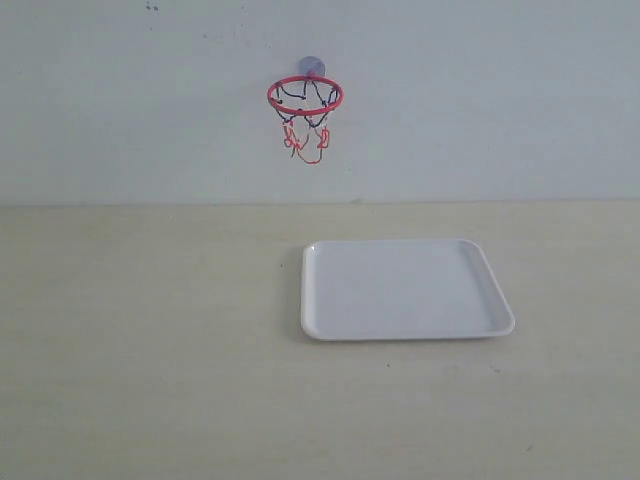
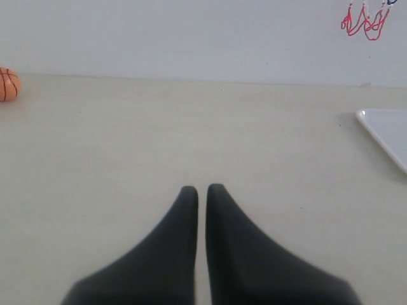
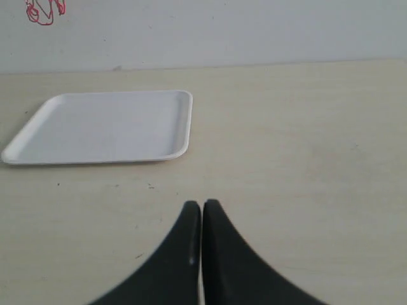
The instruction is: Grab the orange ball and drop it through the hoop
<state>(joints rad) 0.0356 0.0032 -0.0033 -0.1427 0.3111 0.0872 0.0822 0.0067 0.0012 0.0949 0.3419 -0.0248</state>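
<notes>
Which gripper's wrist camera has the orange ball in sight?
The left gripper: its view shows the orange ball near the wall; the right gripper sees only tray and hoop.

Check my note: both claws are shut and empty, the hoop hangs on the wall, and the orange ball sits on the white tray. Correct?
One error: the orange ball lies on the table by the wall, apart from the white tray, as the left wrist view shows. The rest holds.

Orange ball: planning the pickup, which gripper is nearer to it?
Left, probably. The orange ball lies ahead of the left gripper, off to one side; the right gripper has no ball in view.
</notes>
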